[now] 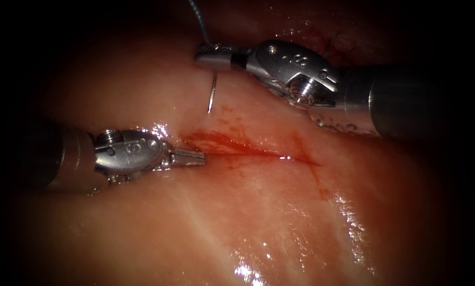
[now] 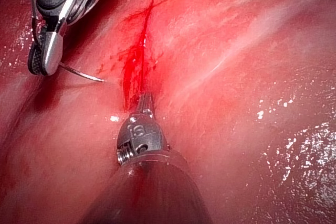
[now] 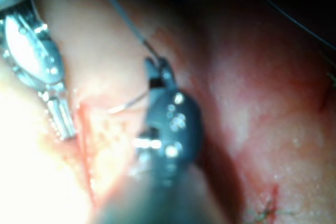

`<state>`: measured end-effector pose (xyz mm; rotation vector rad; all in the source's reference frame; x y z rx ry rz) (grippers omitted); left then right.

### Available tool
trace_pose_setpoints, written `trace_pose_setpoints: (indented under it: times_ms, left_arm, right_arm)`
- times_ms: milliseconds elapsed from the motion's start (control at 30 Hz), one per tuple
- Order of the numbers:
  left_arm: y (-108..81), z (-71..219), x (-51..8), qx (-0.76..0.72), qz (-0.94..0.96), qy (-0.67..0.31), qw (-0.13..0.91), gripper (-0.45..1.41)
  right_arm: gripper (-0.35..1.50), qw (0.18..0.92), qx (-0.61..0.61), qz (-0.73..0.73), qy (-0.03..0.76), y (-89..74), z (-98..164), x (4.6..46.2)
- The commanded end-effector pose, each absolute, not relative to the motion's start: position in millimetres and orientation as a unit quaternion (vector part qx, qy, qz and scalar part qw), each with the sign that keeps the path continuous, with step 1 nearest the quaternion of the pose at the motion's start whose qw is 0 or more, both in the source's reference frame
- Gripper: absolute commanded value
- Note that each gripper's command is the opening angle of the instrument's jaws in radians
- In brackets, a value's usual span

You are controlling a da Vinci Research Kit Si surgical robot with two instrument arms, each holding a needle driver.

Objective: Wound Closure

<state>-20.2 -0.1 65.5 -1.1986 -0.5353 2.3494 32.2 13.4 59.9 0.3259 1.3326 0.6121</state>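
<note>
The cut (image 1: pixel 248 151) runs across the tissue (image 1: pixel 258 222), red with fluid. My right tool (image 1: pixel 208 55) reaches in from the right, beyond the cut's left end, jaws shut on the curved needle (image 1: pixel 213 92) near its thread end. The needle hangs free of the tissue with its tip pointing down at the surface just beyond the cut; the left wrist view shows this needle (image 2: pixel 81 73) too. Thread (image 1: pixel 197 18) leads up from the jaws. My left tool (image 1: pixel 192 157) lies at the cut's left end with its jaws shut, holding nothing, also visible as the left tool (image 2: pixel 144 102).
Red fluid (image 1: pixel 232 119) speckles the tissue beyond the cut. Short dark thread ends of a stitch (image 3: pixel 268 211) sit in the tissue off to the side of the right tool's shaft. A second strand of thread (image 3: pixel 294 19) crosses the dark background.
</note>
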Motion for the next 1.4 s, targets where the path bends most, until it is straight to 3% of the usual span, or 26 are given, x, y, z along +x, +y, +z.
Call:
trace_pose_setpoints:
  times_ms: [33, 867, 1200, 1233, 1267, 1300, 1333, 1367, 1400]
  left_arm:
    - [-0.8, 66.2, -20.7, -0.434, 0.85, -0.196, 0.224, -0.3]
    - [-0.7, 66.2, -20.5, -0.434, 0.85, -0.196, 0.223, -0.3]
    - [-0.7, 66.2, -20.5, -0.435, 0.85, -0.196, 0.223, -0.32]
    - [-0.7, 66.2, -20.5, -0.435, 0.85, -0.196, 0.223, -0.32]
    - [-0.7, 66.2, -20.5, -0.434, 0.85, -0.196, 0.223, -0.32]
    - [-0.7, 66.2, -20.5, -0.434, 0.85, -0.196, 0.223, -0.32]
    - [-0.7, 66.2, -20.5, -0.434, 0.85, -0.196, 0.223, -0.32]
    - [-0.8, 66.2, -20.5, -0.434, 0.85, -0.196, 0.223, -0.32]
    - [-0.8, 66.2, -20.6, -0.434, 0.85, -0.196, 0.223, -0.32]
  right_arm:
    - [-0.35, 0.73, 0.154, 0.279, 0.604, 13.0, 60.5, 32.9]
    - [-0.35, 0.707, 0.237, 0.317, 0.586, 9.3, 60.8, 33.4]
    - [-0.35, 0.64, 0.314, 0.37, 0.596, 8.6, 61.4, 33.4]
    - [-0.18, 0.634, 0.312, 0.372, 0.602, 9.0, 61.5, 33.5]
    - [0.14, 0.634, 0.306, 0.367, 0.608, 9.2, 61.6, 33.4]
    - [0.24, 0.637, 0.291, 0.36, 0.617, 9.3, 61.6, 33.3]
    - [0.49, 0.643, 0.276, 0.356, 0.619, 9.3, 61.6, 33.3]
    - [0.88, 0.65, 0.26, 0.353, 0.621, 9.4, 61.7, 33.3]
    - [1.09, 0.658, 0.242, 0.348, 0.623, 9.5, 61.7, 33.4]
